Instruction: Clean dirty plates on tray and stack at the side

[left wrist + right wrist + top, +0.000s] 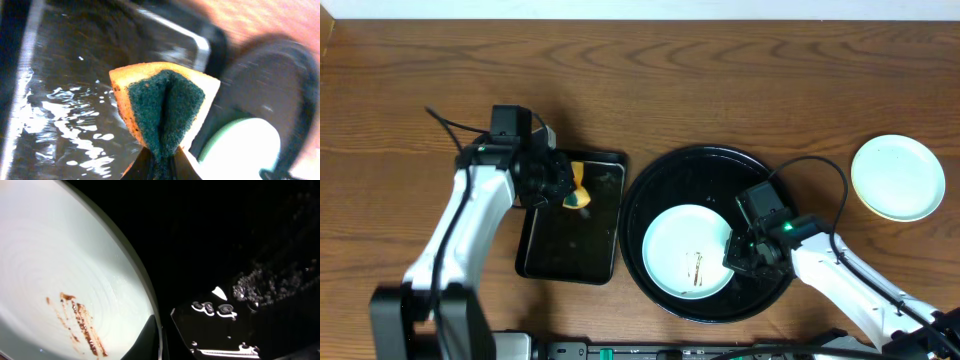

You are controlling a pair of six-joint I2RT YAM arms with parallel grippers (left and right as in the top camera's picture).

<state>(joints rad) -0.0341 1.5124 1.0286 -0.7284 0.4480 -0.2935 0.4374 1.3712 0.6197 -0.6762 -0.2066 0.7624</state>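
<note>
Left jaws clamped on sponge (pixel 165 107) above rectangular tray (pixel 570 245). Right jaws pinching rim of smeared white plate (pixel 685 250) inside round tray (pixel 700 175).

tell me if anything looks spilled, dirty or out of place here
Brown sauce streaks smear the pale plate lying in the round black tray. Also, water is pooled on the rectangular tray, below the sponge pinched folded in the left jaws.

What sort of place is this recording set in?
Likely a lab bench staged as a dishwashing station: a wooden table, a sponge held over a wet rectangular tray, and a smeared plate on a round black tray.
</note>
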